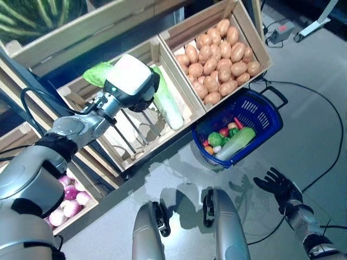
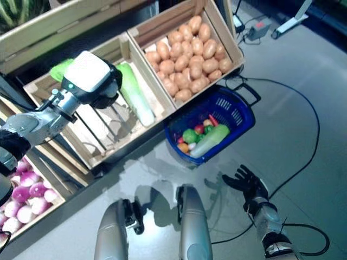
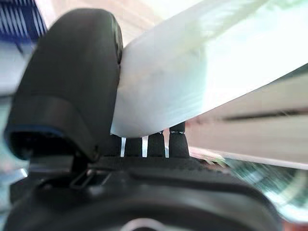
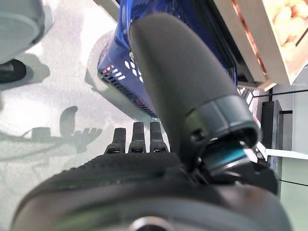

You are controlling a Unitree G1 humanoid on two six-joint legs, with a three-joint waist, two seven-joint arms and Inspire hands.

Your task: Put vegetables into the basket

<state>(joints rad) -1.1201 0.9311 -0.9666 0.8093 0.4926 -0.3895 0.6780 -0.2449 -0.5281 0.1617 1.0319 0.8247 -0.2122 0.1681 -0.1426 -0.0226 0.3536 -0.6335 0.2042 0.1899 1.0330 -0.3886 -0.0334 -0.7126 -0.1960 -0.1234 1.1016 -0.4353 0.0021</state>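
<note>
The cabbage (image 1: 168,105) — long, pale, smooth-stalked, leafy green at one end — is held above the middle slatted wooden crate (image 1: 133,143), its stalk between the left hand's (image 3: 72,86) thumb and curled fingers (image 3: 177,139). It looks light but slippery, so best gripped mid-stalk. The right hand (image 1: 279,187) hangs spread and empty near the blue perforated plastic basket (image 1: 265,116) on the floor.

Colours of produce, containers and hands

Blue perforated basket (image 1: 265,116) holds red, green and orange vegetables (image 1: 223,136); tan potatoes (image 1: 219,54); pale green-white cabbage (image 1: 168,105); purple-white onions (image 1: 70,192); striped green watermelon (image 1: 38,16); light wood crates (image 1: 173,32); black right hand (image 1: 279,187).
</note>
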